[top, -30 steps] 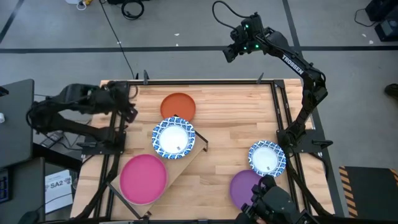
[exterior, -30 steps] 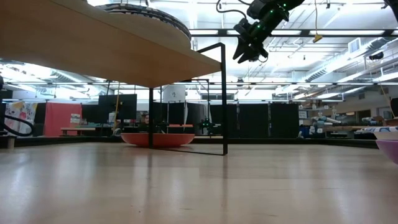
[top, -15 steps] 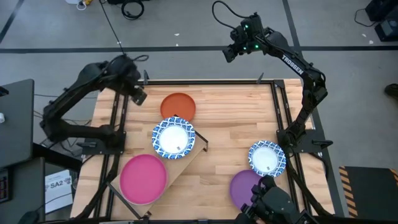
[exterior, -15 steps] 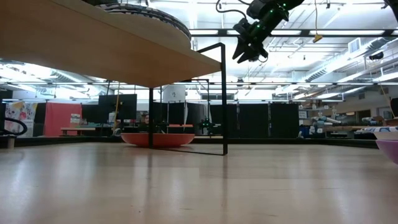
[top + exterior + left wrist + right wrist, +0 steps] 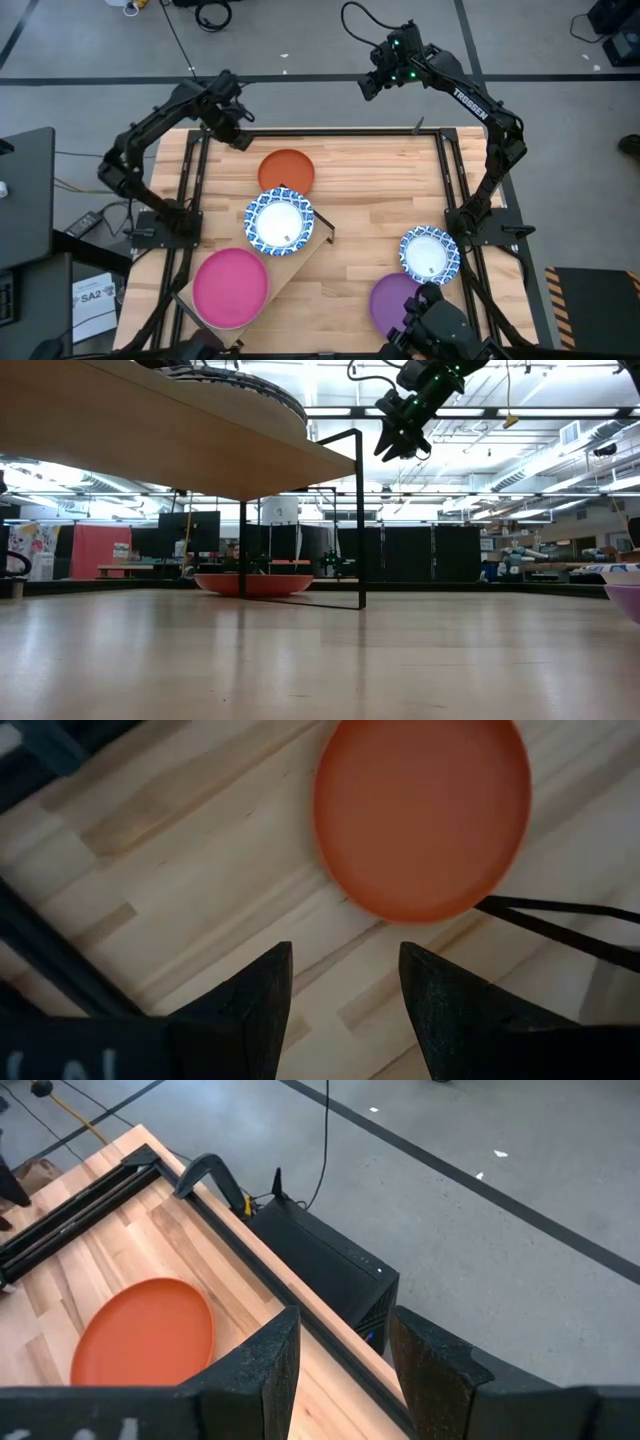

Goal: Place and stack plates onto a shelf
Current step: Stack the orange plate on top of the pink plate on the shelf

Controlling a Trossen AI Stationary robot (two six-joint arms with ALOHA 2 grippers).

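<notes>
Your left gripper (image 5: pixel 238 128) hangs over the table's (image 5: pixel 380 215) far edge at about 11 o'clock from the table's centre, just outside the orange plate (image 5: pixel 286 171). In the left wrist view its 2 fingers (image 5: pixel 250 1005) stand apart with bare wood between them, holding nothing, and the orange plate (image 5: pixel 420 815) lies just ahead of the tips, not touching them.

Your right gripper (image 5: pixel 372 82) is held high beyond the far edge at about 1 o'clock, over the grey floor. The right wrist view shows its fingers (image 5: pixel 265 1370) spread and empty, and the low view shows the same gripper (image 5: pixel 398 438) up near the ceiling lights.

The shelf (image 5: pixel 300 262) sits angled across the left half of the table, running from about 7 o'clock up toward the centre. You have 2 plates resting on it: a blue-and-white plate (image 5: pixel 279 222) at its far end and the magenta plate (image 5: pixel 230 288) at its near end, close to each other.

The orange plate lies flat on the table just beyond the shelf's far end. At about 4 o'clock a second blue-and-white plate (image 5: pixel 430 252) lies on the table, with the purple plate (image 5: pixel 393 299) beside it toward the near edge, partly hidden by dark equipment.
</notes>
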